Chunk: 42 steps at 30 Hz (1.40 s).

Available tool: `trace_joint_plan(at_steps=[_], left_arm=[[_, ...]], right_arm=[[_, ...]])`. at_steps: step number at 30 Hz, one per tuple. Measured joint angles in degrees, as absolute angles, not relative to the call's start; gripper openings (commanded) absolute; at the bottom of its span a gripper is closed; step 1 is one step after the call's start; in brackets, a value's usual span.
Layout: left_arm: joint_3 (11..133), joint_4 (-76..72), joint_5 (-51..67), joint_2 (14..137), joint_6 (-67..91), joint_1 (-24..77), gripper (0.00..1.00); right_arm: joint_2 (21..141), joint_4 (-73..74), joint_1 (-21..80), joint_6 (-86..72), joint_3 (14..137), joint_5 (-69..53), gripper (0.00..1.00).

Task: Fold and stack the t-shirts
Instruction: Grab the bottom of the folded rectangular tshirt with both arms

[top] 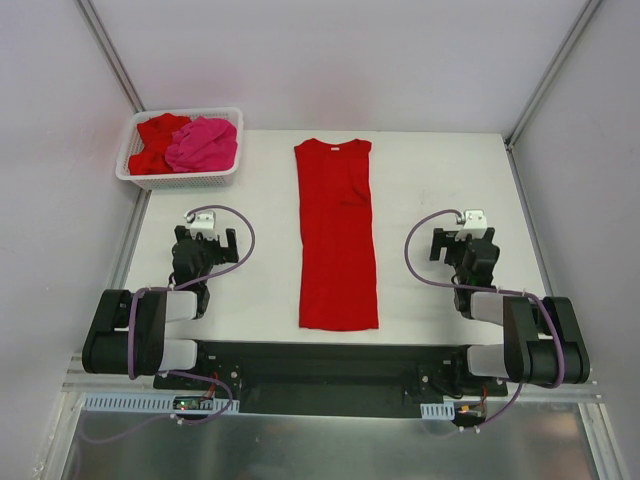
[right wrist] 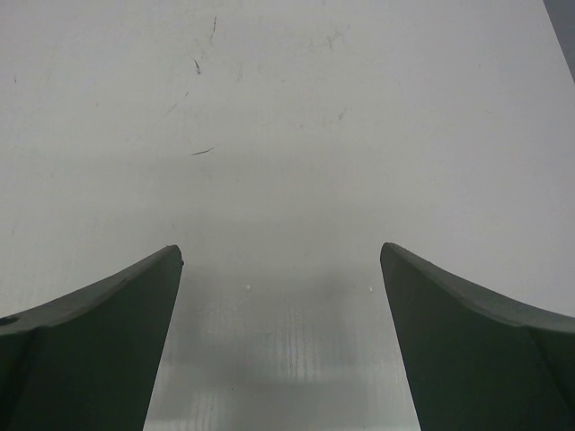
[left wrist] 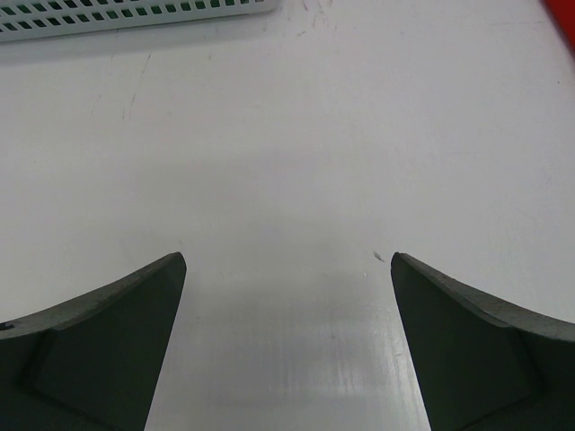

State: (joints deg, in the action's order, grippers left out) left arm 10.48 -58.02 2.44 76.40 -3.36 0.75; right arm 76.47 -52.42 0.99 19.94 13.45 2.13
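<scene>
A red t-shirt [top: 337, 235] lies flat down the middle of the white table [top: 440, 170], its sides folded in so it forms a long narrow strip, collar at the far end. A crumpled red t-shirt [top: 155, 143] and a hot pink t-shirt [top: 203, 143] sit in the white basket [top: 181, 178] at the far left. My left gripper [top: 212, 238] rests left of the strip, open and empty [left wrist: 287, 260]. Right of the strip my right gripper [top: 462, 240] is open over bare table [right wrist: 280, 251]. A sliver of red cloth [left wrist: 564, 11] shows in the left wrist view's top right corner.
The basket's lattice wall [left wrist: 135, 13] runs along the top of the left wrist view. Grey frame posts and white walls close in the table on three sides. The arm bases sit on a black rail [top: 320, 365] at the near edge.
</scene>
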Motion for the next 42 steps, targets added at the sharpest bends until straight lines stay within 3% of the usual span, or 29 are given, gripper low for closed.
trace_joint_plan(at_steps=[6, 8, 11, 17, 24, 30, 36, 39, 42], left_arm=[[10.48, -58.04, 2.37, 76.4, -3.36, 0.75, 0.99], [11.2, -55.42, 1.8, 75.79, -3.25, 0.84, 0.99], [19.57, -37.82, -1.3, 72.1, -1.8, 2.2, 0.99], [52.62, -4.29, -1.37, 73.23, 2.79, 5.17, 0.99], [62.41, 16.67, 9.56, 66.35, 6.92, 6.02, 0.99], [69.23, 21.19, 24.73, 72.1, 10.13, 5.8, 0.99], [75.22, 23.38, 49.08, 86.76, 17.74, -0.12, 0.99], [76.31, 24.01, 47.35, 89.8, 20.47, -2.0, 0.99], [76.84, 25.23, 36.88, 83.74, 21.58, -2.39, 0.99]], right_arm=[[76.34, -52.18, 1.15, 19.9, 13.58, 2.5, 0.96], [74.41, -44.53, 3.07, 19.92, 15.62, 6.24, 0.96], [71.16, -28.56, 7.09, 19.14, 24.95, 8.58, 0.96], [65.14, -4.36, 11.81, 14.35, 47.13, 3.27, 0.96], [58.94, 18.52, 13.76, 13.1, 55.66, -7.6, 0.96], [57.67, 24.43, 13.37, 7.29, 56.03, -14.2, 0.96], [60.6, 27.62, 12.49, 2.31, 58.17, -18.37, 0.96], [64.97, 30.92, 12.16, 1.28, 63.42, -18.98, 0.96], [66.32, 32.93, 12.21, 1.23, 67.92, -18.11, 0.96]])
